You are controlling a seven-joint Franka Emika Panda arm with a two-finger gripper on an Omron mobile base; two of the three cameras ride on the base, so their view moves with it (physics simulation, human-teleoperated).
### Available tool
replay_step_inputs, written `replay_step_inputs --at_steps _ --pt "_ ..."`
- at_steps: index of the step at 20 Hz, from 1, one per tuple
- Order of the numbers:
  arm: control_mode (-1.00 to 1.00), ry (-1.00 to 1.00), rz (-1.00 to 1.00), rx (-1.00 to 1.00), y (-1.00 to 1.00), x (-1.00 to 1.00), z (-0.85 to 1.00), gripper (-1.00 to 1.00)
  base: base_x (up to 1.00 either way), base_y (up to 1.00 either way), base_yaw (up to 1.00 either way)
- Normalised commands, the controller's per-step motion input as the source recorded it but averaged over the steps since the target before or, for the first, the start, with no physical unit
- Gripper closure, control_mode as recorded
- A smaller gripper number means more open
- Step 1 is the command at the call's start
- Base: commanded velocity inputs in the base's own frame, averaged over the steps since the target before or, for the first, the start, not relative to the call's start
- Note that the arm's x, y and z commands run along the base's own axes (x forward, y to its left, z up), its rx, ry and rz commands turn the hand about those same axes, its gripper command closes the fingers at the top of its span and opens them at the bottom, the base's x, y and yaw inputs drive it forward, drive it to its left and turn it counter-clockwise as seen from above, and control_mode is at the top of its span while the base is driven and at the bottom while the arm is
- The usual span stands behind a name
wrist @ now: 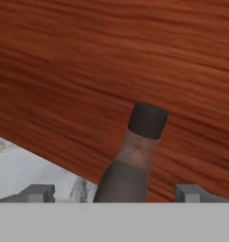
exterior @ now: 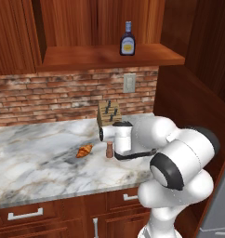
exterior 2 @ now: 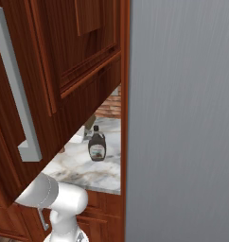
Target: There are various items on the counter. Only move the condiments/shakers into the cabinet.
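On the cabinet shelf stands the dark-blue bottle with a yellow label. The counter holds the tan knife block, the orange croissant and the short brown shaker, which stands just left of my white hand. The dark-brown black-capped bottle stands upright on the counter near the side wall. In the hand view that bottle rises between my fingertips, and my gripper is open on either side of it with its jaws apart from it.
A reddish wooden side wall stands close behind the bottle. A brick backsplash with an outlet lines the counter's back. Drawers with silver handles sit below. A cabinet door and a grey steel panel crowd the right base view.
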Motion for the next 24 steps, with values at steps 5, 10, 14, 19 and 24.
replay_step_inputs --at_steps 5,10,14,19,24 --pt "-1.0 0.0 0.0 0.0 0.0 0.06 0.0 -1.0 0.0 0.0 0.0" --pt "-1.0 0.0 0.0 0.0 0.0 0.07 0.0 -1.0 0.0 0.0 0.0" --pt "-1.0 0.0 0.0 0.0 0.0 0.12 0.0 -1.0 0.0 0.0 0.0" --pt "-1.0 0.0 0.0 0.0 0.0 0.2 0.0 -1.0 0.0 0.0 0.0" --pt "-1.0 0.0 0.0 0.0 -0.01 0.07 -0.01 -1.0 0.0 0.0 0.0"
